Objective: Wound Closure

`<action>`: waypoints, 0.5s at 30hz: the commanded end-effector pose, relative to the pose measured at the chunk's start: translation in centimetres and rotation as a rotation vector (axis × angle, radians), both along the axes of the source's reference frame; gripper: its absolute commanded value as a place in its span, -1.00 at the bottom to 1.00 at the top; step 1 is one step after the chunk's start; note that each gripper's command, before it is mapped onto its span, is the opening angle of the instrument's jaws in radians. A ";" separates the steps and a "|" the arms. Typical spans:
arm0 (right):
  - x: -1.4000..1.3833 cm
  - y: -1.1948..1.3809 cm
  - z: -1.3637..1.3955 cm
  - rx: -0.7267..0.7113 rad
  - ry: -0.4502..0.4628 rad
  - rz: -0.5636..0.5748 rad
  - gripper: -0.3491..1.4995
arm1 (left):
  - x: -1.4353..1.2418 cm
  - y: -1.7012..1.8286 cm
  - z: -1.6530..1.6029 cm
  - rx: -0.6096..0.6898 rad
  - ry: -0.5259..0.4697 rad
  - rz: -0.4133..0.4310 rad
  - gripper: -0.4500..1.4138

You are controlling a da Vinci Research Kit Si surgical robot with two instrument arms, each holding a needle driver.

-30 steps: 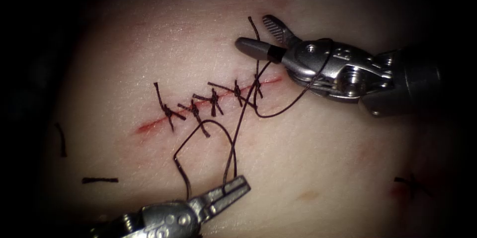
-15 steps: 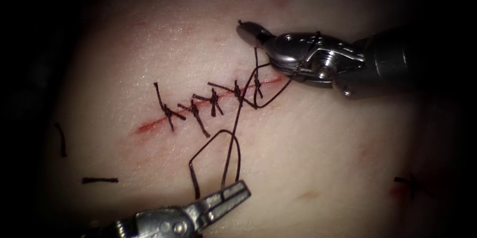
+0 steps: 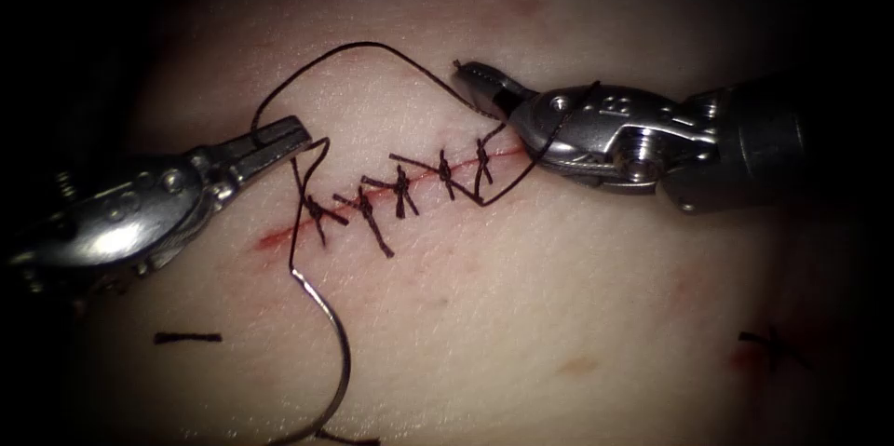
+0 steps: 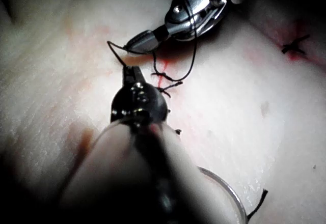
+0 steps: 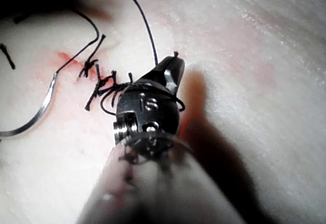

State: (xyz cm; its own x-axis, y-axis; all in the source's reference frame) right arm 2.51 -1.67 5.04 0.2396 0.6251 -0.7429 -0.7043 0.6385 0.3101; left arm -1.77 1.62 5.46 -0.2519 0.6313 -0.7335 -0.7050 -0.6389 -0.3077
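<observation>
PORK-BELLY BENCH, WOUND CLOSURE: You have the thread (image 3: 354, 46) at both ends. Your left tool (image 3: 284, 137), left of the cut (image 3: 279, 238), has its fingers clamped tight on the long strand. Your right tool (image 3: 480, 83), above the cut's right end, has its fingers closed on the short tail, which pokes out past the tip in the right wrist view. Between them the strand arcs over the tissue (image 3: 577, 297). One turn of it lies round the right tool's body, then drops to the stitch furthest right.

The needle (image 3: 343, 362) is in neither tool. It lies loose on the tissue below the cut, well apart from both, not in the tissue, w/ thread trailing up from it to the left fingers. Four knotted stitches (image 3: 402, 187) sit along the cut. A cut end of thread (image 3: 186, 338) lies lower left.

Step in hand, by the look of it: a knot throw on the fifth stitch, wrap on the shaft, not yet snug. Next move calls for a firm hold on the tail, the wrap sliding off clean and even tension from both sides, approx. along the skin. Mind the loose needle doesn't snag.
</observation>
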 end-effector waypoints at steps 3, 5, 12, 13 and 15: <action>-0.02 -0.16 -0.10 -0.095 0.063 -0.029 -1.00 | 0.46 0.25 0.27 0.033 -0.036 -0.049 -1.00; -0.02 -0.21 -0.11 -0.126 0.090 -0.049 -1.00 | 0.67 0.33 0.34 0.047 -0.043 -0.073 -1.00; -0.06 -0.38 -0.02 -0.180 0.127 -0.127 -1.00 | 1.33 0.54 0.42 0.054 -0.080 -0.146 -1.00; -0.08 -0.41 -0.01 -0.184 0.128 -0.139 -1.00 | 1.41 0.56 0.41 0.053 -0.084 -0.152 -1.00; -0.13 -0.49 0.02 -0.188 0.136 -0.175 -1.00 | 1.67 0.64 0.39 0.057 -0.105 -0.181 -1.00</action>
State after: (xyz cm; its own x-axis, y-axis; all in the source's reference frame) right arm 2.31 -2.13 5.03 0.2265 0.4211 -0.8783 -0.5281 0.8108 0.2525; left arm 0.10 2.28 5.79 -0.0443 0.7047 -0.7081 -0.7768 -0.4700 -0.4192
